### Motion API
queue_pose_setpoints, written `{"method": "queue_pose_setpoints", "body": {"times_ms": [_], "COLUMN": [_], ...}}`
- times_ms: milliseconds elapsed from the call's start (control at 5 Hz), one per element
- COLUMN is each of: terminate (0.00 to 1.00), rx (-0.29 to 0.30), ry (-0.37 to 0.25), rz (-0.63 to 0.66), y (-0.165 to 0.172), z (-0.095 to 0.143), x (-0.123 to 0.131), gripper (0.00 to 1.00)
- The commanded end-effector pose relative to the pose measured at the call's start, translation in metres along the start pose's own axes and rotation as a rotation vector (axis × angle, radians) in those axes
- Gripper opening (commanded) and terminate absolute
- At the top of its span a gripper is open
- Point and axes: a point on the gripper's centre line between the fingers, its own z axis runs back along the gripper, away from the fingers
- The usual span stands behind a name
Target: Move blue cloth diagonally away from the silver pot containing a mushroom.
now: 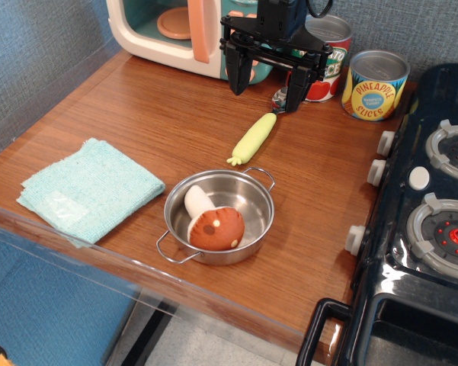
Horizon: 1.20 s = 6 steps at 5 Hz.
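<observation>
The gripper [265,82] hangs wide open and empty up high, so the blue cloth [91,190] lies flat far below-left of it, just beside the silver pot [219,216] holding the mushroom [212,223].

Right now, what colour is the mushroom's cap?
Reddish-brown with pale spots; the mushroom lies in the pot, seen in the only view.
</observation>
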Motion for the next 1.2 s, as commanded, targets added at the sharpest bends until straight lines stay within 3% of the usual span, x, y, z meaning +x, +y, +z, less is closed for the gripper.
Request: {"method": "queue_pose_setpoints", "body": {"times_ms": [0, 400, 800, 1000], "terminate": [0.00, 0.00, 0.00, 0.00], "rx": [0.000, -0.009, 0.050, 0.047], "ry": [0.000, 0.042, 0.027, 0.011], "rz": [0.000, 0.090, -0.014, -0.036], "y": [0.000, 0.060, 0.112, 0.127], "z": [0.000, -0.006, -0.015, -0.020], "x": [0.000, -0.060, -0.129, -0.148], "gripper": [1.00, 1.00, 1.00, 1.00]}}
